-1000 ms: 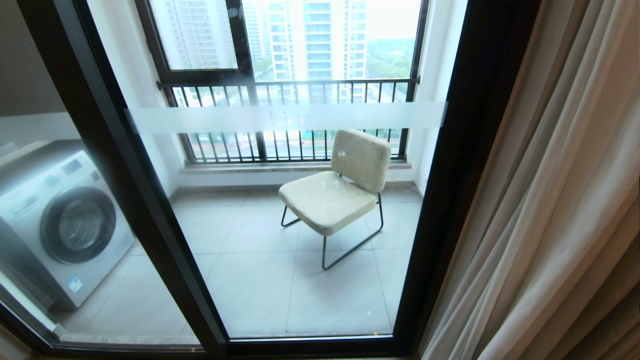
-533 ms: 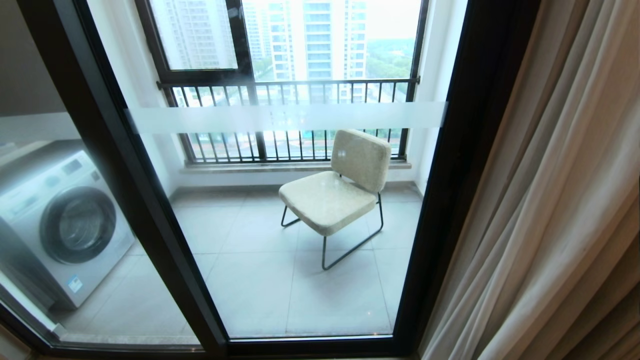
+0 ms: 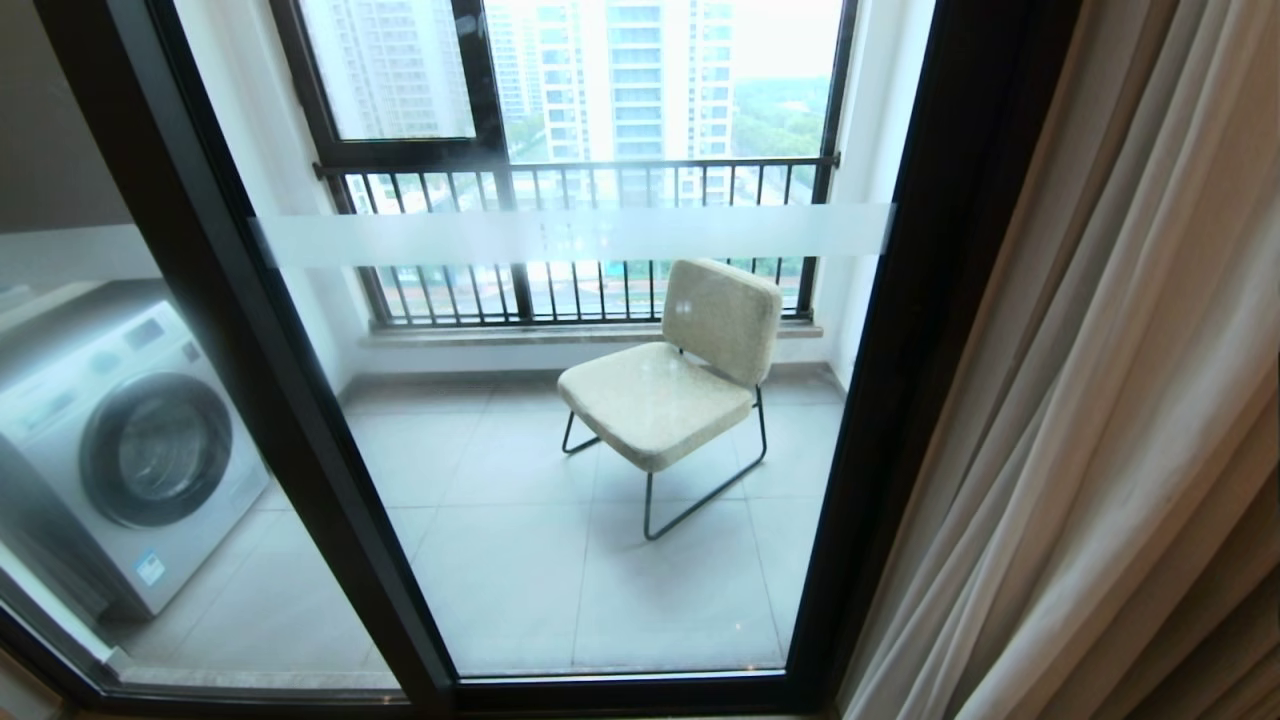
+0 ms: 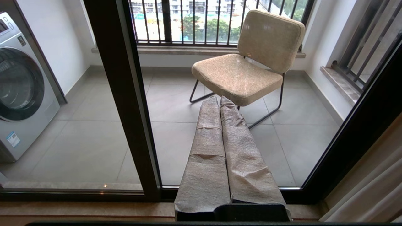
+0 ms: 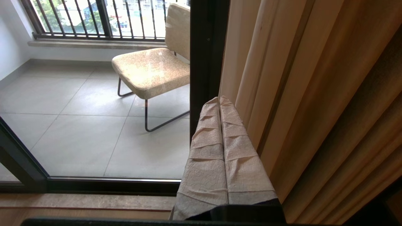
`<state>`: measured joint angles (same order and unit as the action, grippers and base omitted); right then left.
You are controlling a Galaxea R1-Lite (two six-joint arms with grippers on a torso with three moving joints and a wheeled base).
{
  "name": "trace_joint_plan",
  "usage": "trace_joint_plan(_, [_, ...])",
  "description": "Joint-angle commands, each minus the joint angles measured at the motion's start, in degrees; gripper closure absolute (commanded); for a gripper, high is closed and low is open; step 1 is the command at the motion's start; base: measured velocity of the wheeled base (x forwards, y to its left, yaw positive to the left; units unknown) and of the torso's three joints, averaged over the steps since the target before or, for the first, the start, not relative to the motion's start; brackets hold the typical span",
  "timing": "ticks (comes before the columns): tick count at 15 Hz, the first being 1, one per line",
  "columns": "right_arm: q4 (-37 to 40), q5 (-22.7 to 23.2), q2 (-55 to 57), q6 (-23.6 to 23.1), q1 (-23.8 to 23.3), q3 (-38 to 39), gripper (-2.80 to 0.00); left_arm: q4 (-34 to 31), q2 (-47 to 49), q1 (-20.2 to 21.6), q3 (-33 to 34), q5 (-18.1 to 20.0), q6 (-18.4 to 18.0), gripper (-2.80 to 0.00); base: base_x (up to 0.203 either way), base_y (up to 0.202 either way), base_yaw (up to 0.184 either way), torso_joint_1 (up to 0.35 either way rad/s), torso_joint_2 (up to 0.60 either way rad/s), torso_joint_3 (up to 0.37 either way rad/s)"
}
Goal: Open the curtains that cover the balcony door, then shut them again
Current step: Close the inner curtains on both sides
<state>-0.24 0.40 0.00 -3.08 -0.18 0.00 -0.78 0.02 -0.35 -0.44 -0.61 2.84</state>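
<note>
Sitting idle, both jaws pinched shut on nothing: curtains (image 5: 314, 94) bunched just beside the right jaws (image 5: 220, 99), balcony door (image 4: 122, 94) uncovered beyond the left jaws (image 4: 218, 99), probably awaiting re-closing.

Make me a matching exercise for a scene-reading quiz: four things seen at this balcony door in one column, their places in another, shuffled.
Things:
1. washing machine
2. chair
3. curtains
4. frosted band

Places:
A. gathered at the right of the balcony door
B. across the glass, in front of the railing
C. on the balcony tiles, centre
D. behind the left glass pane

Pairs: 1-D, 2-C, 3-A, 4-B
</note>
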Motion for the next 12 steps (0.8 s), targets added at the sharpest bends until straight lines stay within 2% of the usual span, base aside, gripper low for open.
trace_joint_plan(1, [-0.19, -0.11, 0.00, -0.31, 0.01, 0.00, 0.00, -0.01, -0.02, 0.00, 0.00, -0.01, 0.06, 0.00, 0.000, 0.000, 0.000, 0.000, 0.00, 0.000])
trace_joint_plan(4, [-0.08, 0.59, 0.00, -1.26, 0.09, -2.04, 0.00, -0.01, -0.02, 0.00, 0.00, -0.01, -0.03, 0.00, 0.000, 0.000, 0.000, 0.000, 0.00, 0.000])
trace_joint_plan(6, [0.25, 3.06, 0.80, -1.23, 0.09, -5.38, 0.00, -0.01, -0.02, 0.00, 0.00, -0.01, 0.06, 0.00, 0.000, 0.000, 0.000, 0.000, 0.00, 0.000])
trace_joint_plan(9, [-1.24, 3.31, 7.61, -1.30, 0.20, -10.78, 0.00, -0.01, -0.02, 0.00, 0.00, -0.01, 0.06, 0.00, 0.000, 0.000, 0.000, 0.000, 0.00, 0.000])
trace_joint_plan(12, [-7.57, 3.07, 18.29, -1.31, 0.17, -15.93, 0.00, -0.01, -0.02, 0.00, 0.00, -0.01, -0.03, 0.00, 0.000, 0.000, 0.000, 0.000, 0.00, 0.000])
